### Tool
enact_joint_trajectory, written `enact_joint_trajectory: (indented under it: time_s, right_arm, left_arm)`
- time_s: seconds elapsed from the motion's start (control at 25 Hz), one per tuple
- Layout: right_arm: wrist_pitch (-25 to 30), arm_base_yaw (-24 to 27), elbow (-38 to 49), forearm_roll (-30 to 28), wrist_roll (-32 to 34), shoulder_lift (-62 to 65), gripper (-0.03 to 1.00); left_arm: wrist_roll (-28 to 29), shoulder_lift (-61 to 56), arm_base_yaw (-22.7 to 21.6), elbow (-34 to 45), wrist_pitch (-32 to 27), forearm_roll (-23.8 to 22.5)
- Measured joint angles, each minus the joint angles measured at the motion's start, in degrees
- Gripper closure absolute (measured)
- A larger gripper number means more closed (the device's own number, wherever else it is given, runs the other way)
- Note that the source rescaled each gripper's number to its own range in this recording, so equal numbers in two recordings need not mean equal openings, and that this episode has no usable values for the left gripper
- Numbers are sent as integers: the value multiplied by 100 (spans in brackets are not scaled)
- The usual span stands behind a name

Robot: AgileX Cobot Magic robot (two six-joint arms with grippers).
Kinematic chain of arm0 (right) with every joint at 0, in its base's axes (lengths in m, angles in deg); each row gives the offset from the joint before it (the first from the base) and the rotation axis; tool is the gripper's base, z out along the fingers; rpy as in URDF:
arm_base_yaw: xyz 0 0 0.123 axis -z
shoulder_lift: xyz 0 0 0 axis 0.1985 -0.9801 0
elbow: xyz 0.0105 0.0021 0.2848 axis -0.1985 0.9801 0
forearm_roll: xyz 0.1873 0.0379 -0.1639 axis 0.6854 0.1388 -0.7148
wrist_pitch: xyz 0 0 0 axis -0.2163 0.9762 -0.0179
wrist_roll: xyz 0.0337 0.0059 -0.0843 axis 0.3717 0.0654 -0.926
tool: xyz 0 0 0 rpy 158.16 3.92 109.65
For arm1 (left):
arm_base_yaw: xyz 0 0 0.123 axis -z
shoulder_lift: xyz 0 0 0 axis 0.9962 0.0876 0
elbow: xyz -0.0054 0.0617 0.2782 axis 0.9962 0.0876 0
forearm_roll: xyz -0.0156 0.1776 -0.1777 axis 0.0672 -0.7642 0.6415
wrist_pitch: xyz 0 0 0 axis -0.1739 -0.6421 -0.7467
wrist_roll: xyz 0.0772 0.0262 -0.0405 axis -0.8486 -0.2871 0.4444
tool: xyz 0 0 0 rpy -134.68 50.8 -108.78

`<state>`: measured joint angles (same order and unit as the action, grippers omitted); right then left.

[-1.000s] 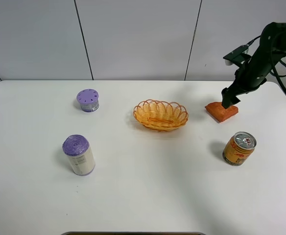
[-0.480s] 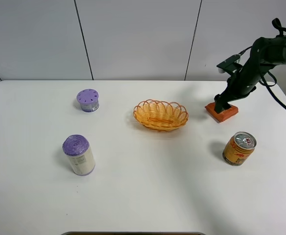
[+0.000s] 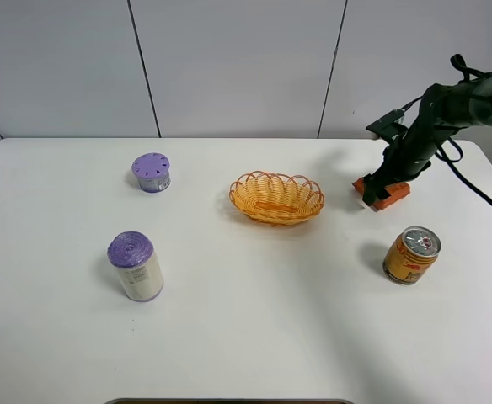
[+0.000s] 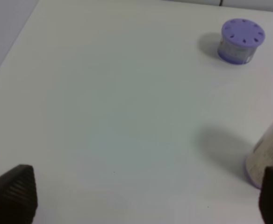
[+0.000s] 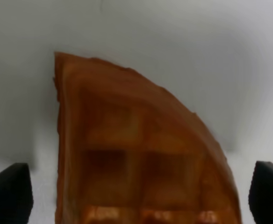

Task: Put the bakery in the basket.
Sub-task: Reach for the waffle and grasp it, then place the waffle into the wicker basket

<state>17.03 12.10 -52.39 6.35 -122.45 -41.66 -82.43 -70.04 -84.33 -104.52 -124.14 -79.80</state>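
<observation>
Early in the job, by the look of it: nothing delivered yet. Between the right fingers, spread wide apart and low over the white counter: the small orange-brown wedge of bakery with a grid-pressed top, flat on the counter, a strip of bare surface showing on each side between it and the fingertips. No contact visible in the right wrist view, so not gripped. From the high camera, same wedge, partly hidden under those fingers. Well apart from them, toward the middle of the counter: the shallow oval yellow-orange wicker basket with a looped rim, nothing inside it. Nearer the front edge than the fingers, apart from the wedge: a gold drink can, upright.

As for the left fingers: also wide apart, holding nothing, over bare counter; ahead of them a short purple-lidded tub and, closer, a white cylinder with a purple top. No part for either in the task.

Done so far, judging from this: approach and alignment over the wedge. Left to do: close on the wedge, lift, carry across to the basket, set down inside, let go
</observation>
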Motion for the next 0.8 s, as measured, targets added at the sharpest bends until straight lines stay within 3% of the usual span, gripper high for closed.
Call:
enact_joint_trajectory:
  time_s: [0.48,0.56,0.6,0.64,0.72,0.8]
  right_arm:
    - [-94,0,0,32,0,-196,12]
    - [-94,0,0,32,-2,-207,16]
    - [-94,0,0,32,-2,-207,25]
    - [-94,0,0,32,-2,-207,43]
    - [-107,0,0,32,-2,-219,95]
    - [-105,0,0,32,-2,-223,97]
  left_arm:
    - [0,0,0,0,0,0]
    - [0,0,0,0,0,0]
    - [0,0,0,0,0,0]
    - [0,0,0,0,0,0]
    - [0,0,0,0,0,0]
    - [0,0,0,0,0,0]
